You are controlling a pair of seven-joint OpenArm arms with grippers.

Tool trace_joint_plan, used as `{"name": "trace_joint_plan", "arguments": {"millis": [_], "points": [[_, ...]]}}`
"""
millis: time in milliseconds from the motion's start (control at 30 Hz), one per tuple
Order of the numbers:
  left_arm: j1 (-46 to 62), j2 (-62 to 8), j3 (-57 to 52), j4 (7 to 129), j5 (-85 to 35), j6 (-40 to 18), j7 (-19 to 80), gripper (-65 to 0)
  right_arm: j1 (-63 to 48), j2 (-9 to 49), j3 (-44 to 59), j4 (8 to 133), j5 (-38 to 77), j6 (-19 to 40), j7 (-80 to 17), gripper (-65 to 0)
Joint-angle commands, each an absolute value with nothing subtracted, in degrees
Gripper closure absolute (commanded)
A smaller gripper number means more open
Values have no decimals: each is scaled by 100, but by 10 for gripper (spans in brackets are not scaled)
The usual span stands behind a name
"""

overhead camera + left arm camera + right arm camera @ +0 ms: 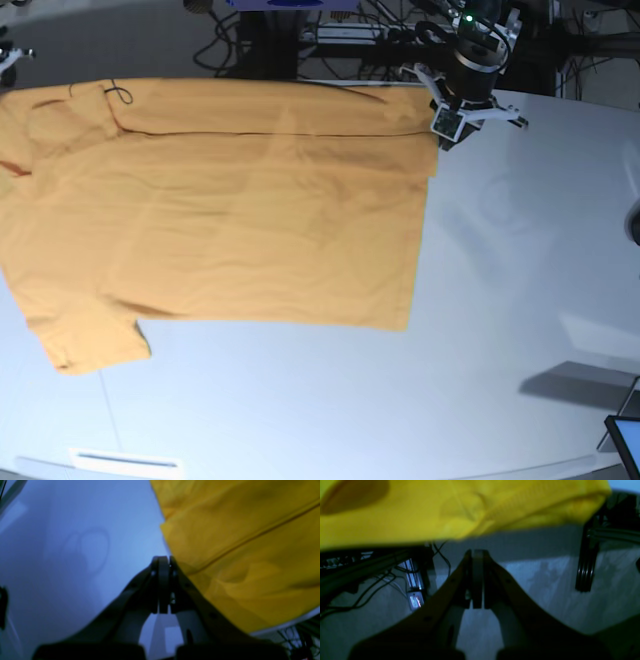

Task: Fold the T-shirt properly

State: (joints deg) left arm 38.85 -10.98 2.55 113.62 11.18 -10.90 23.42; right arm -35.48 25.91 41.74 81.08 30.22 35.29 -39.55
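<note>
The orange-yellow T-shirt (230,220) lies spread flat on the white table (520,250), with a sleeve at the front left and a straight crease running near its far edge. At the shirt's far right corner my left gripper (443,128) points down. In the left wrist view this left gripper (163,559) is shut, its tips right beside the T-shirt's (240,555) edge, and no cloth shows between the jaws. My right gripper (477,552) is shut and empty. It sits just below a T-shirt (445,507) edge and looks past the table rim at the floor.
Cables and dark equipment (350,30) crowd the space behind the table's far edge. A tablet corner (625,440) shows at the front right. On the floor in the right wrist view are cables, a lit power strip (415,600) and a black stand (586,555).
</note>
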Motion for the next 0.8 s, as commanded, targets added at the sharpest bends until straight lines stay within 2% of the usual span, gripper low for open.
{"name": "trace_joint_plan", "arguments": {"millis": [0,133,467,600,667,767], "points": [[3916,-1121,242,11468,1130,-1033,2193,-3,-3591,2747,4215,8198,3081,3521,-3881,-33],[3952,-1121,259,11468,1130,-1033,2176,-3,-3565,2738,4215,8198,3081,3521,-3881,-90],[3899,-1138,224,11512,541,-1042,2185,-5,-3389,2774,4207,8207,3073,3521,-3873,-97],[3670,-1138,251,11503,532,-1042,2211,-66,-3292,2782,4207,8462,2985,3521,-3864,-100],[3609,-1130,259,11512,532,-1042,2211,-81,-3196,2756,4207,8629,2703,3521,-3881,-136],[3433,-1130,277,11503,532,-1042,2220,-106,-2976,2659,4207,8796,2264,3521,-3908,-232]]}}
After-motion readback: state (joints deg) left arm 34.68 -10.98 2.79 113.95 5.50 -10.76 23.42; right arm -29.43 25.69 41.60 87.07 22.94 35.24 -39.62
